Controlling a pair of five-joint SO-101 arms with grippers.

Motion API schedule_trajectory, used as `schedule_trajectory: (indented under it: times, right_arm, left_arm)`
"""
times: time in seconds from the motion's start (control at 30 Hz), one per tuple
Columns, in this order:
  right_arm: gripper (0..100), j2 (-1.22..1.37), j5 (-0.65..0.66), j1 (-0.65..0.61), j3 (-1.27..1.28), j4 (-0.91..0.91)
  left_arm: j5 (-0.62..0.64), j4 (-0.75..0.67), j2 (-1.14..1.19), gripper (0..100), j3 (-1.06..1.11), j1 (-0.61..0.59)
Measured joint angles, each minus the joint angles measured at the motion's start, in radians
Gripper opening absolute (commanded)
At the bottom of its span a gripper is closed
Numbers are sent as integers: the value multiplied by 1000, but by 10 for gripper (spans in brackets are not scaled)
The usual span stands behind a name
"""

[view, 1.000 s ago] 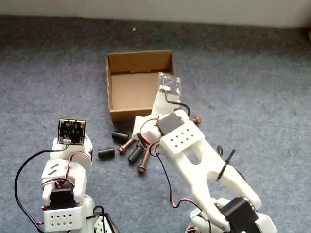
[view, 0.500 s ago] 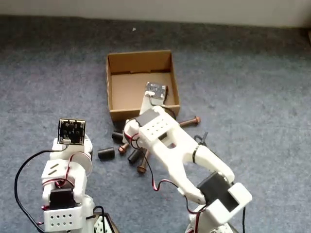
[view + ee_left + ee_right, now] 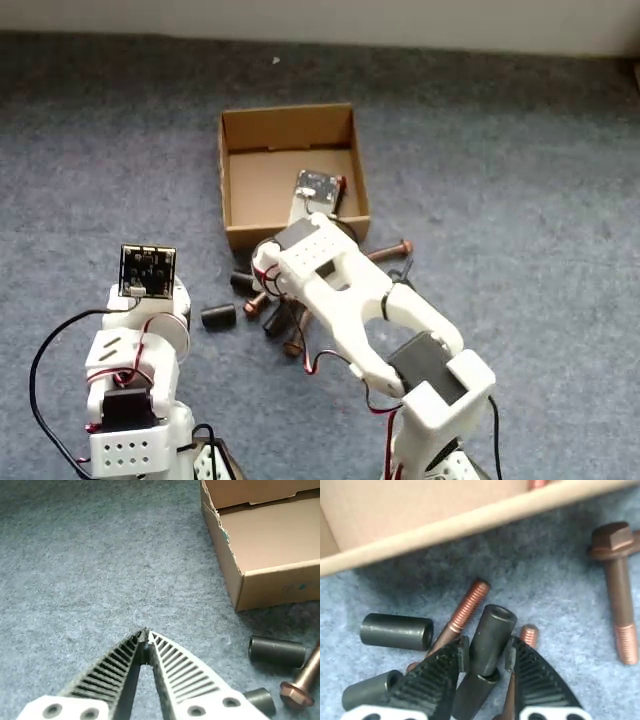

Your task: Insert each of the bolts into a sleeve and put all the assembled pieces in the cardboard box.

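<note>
Over the last second the right arm has come down to the heap of parts lying just in front of the cardboard box, while the left arm has kept still. The right end effector (image 3: 486,654) has its jaws apart, one on each side of a black sleeve (image 3: 492,627). The near end of this sleeve overlaps a second sleeve (image 3: 470,692), and whether the fingers press on the black sleeve cannot be told. Just behind the black sleeve a threaded bolt (image 3: 466,611) slants toward the box wall, and the tip of another bolt (image 3: 528,634) shows by the opposite finger. A third sleeve (image 3: 395,630) lies on its side near the box front. A fourth sleeve (image 3: 367,692) lies beside one finger, and a copper-coloured bolt (image 3: 616,580) lies apart from the heap with its head toward the box. The left end effector (image 3: 146,639) has its jaws together, tips touching, above the bare grey surface (image 3: 75,555), near one corner of the box.
</note>
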Motion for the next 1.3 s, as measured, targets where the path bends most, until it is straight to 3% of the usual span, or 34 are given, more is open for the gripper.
schedule_trajectory:
  times: [0.23,0.4,0.67,0.9,1.3]
  right_arm:
    - [116,25,0,3,-3,-11]
    - [2,28,0,5,-3,-8]
    - [6,3,0,12,-3,41]
    - [6,-241,94,15,5,112]
    - [5,-666,287,100,299,155]
  left_arm:
    - [0,0,0,7,0,0]
    - [0,0,0,7,0,0]
    - [0,0,0,7,0,0]
    - [0,0,0,7,0,0]
    - [0,0,0,7,0,0]
